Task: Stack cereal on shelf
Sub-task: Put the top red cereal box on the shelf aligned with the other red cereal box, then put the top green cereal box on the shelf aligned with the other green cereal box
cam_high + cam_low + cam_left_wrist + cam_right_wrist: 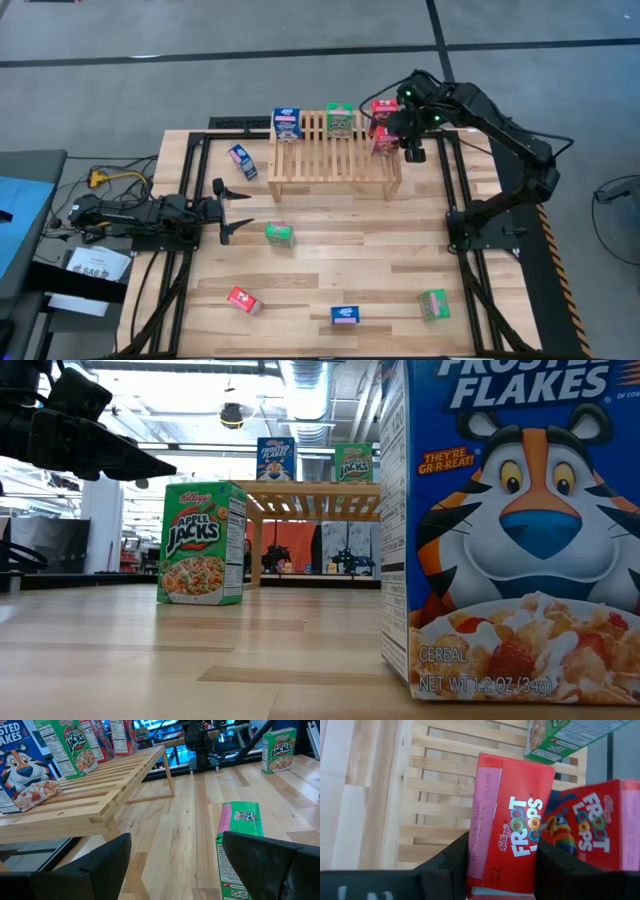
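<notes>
We see the right hand [502,865] gripping, seemingly loosely, a small red cardboard Froot Loops box [512,822] upright above the light slatted wooden shelf [440,795], beside another red box [592,822].

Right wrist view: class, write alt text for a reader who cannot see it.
The right gripper holds a red Froot Loops box over the slatted wooden shelf. A second red box stands beside it, a green box beyond.

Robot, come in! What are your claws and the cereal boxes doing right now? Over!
Right gripper at the shelf, jaws around a red box, beside another red box. Left gripper open, near a green box. Nothing in the way.
</notes>
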Robot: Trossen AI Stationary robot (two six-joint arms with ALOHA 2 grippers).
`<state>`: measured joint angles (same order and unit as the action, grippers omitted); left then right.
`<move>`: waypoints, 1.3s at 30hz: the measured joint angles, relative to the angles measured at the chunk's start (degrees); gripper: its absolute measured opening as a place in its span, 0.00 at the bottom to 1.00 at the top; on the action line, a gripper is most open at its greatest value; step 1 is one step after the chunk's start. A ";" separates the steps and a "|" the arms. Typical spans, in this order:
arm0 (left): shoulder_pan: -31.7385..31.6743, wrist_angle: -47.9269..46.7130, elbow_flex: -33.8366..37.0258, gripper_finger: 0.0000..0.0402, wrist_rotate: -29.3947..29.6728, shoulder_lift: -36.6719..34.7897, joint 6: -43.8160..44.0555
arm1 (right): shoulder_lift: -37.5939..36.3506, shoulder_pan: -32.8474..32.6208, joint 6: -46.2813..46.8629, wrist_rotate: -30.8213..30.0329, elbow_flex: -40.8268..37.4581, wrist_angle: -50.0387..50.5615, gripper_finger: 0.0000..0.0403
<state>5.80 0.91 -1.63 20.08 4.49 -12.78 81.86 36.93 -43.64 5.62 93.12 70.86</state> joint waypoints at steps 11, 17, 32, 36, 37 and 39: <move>-0.01 0.00 0.02 0.76 -0.01 0.00 -0.02 | -0.02 -0.02 -1.44 0.14 0.00 -2.70 0.63; 0.00 0.00 0.00 0.76 -0.01 0.00 -0.04 | -0.02 -0.02 -1.57 -0.32 0.00 -3.40 0.65; -0.01 0.00 0.00 0.76 -0.01 0.00 -0.03 | -0.19 0.35 -3.00 -1.17 3.13 -4.14 0.65; 0.01 0.00 0.00 0.76 -0.01 0.00 -0.04 | -0.16 0.35 -2.95 -1.17 3.96 -3.88 0.65; 0.01 0.00 0.01 0.76 0.00 0.00 -0.04 | -0.17 0.34 -2.94 -1.17 4.17 -3.89 0.65; 0.01 0.00 0.00 0.76 0.01 0.00 0.00 | -0.15 0.12 -2.57 -1.20 4.63 -3.81 0.65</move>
<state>5.80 0.91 -1.63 20.09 4.49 -12.78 81.71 37.04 -46.21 4.43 97.75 67.05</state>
